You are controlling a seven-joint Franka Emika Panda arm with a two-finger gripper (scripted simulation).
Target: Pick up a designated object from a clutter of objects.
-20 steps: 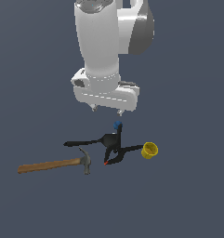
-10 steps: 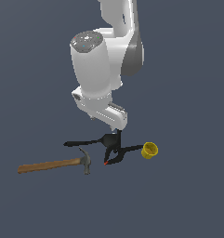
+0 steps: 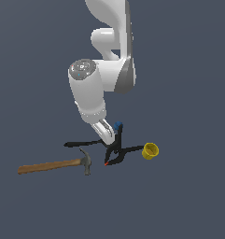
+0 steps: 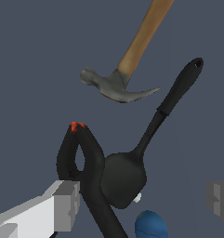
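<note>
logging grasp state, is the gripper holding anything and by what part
Nothing is held. The gripper is open, its fingers wide apart above the black spatula.

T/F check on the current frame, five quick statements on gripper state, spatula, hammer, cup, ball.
1. The gripper is open, with nothing between its fingers. True.
2. The long all-black spatula is already lifted off the floor. False: it lies flat among the clutter, ungrasped.
3. The wooden-handled claw hammer lies on the exterior view's left of the black spring clamp with a red tip. True.
4. The small yellow cup sits between hammer and clamp. False: it is on the clamp's far side, on the exterior view's right.
5. The small blue ball lies near the spatula's blade. True.
</note>
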